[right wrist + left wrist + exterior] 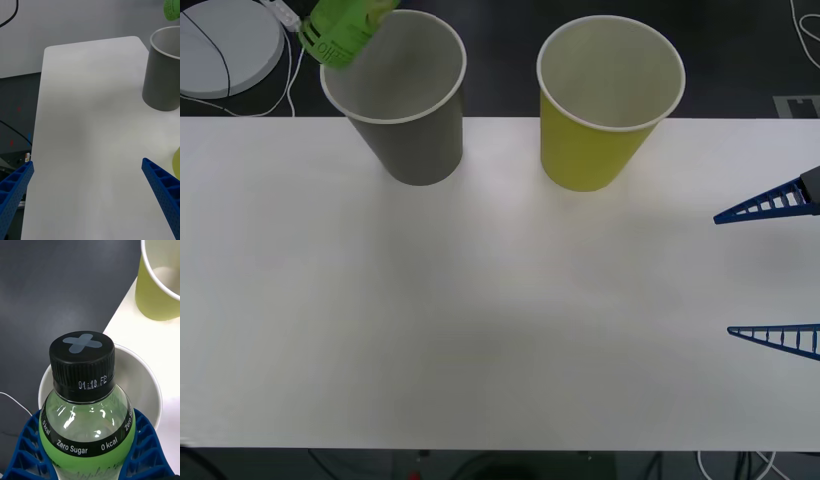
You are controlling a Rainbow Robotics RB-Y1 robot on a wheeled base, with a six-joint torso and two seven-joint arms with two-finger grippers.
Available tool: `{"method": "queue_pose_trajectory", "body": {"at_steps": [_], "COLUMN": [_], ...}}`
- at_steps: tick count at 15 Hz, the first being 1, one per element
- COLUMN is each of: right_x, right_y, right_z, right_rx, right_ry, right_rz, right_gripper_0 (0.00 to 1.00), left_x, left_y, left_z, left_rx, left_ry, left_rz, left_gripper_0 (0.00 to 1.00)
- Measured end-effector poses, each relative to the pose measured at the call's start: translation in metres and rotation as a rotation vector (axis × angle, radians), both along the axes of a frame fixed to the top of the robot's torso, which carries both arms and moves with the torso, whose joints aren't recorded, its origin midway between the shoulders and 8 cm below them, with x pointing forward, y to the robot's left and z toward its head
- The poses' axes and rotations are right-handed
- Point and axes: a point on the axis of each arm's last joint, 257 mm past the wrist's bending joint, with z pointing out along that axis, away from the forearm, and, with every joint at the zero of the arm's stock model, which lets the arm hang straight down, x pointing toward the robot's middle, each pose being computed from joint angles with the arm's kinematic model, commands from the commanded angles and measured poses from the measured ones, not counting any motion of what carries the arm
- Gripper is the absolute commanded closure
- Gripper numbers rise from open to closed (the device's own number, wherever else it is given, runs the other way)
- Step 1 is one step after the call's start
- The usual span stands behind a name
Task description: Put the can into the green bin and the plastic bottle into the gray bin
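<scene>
Green-labelled plastic bottle (85, 416) feels light, slick; my left pincer (86, 450) clamps its body above the gray bin (153, 390); right pincer (778, 270) gapes empty.

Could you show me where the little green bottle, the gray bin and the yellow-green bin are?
plastic bottle (86, 423), left wrist view, clear shoulder below the cap.
gray bin (418, 150), front view, outer wall.
green bin (585, 155), front view, outer wall.

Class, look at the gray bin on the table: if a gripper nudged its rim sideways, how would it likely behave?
The gray bin would probably tip easily: it is tall and tapers to a narrow base. It looks thin-walled and seems empty inside, so it is likely light and might slide on the smooth white table. Its thin white rim may flex under pressure.
</scene>
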Motion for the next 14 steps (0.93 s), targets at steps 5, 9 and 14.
{"method": "queue_pose_trajectory", "body": {"at_steps": [5,9,14], "right_x": [0.0000,0.0000,0.0000], "right_y": [0.0000,0.0000,0.0000], "right_z": [0.0000,0.0000,0.0000], "right_rx": [0.000,0.000,0.000], "right_ry": [0.000,0.000,0.000], "right_rz": [0.000,0.000,0.000], "right_gripper_0": [0.00,0.00,0.00], "left_x": [-0.0007,-0.0002,-0.0008], "left_y": [-0.0074,-0.0048,-0.0051], "left_z": [-0.0049,-0.0065,-0.0082], "left_rx": [-0.015,-0.018,-0.026], "left_ry": [0.017,0.023,0.032], "left_rz": [0.005,0.010,0.010], "left_gripper_0": [1.00,1.00,0.00]}}
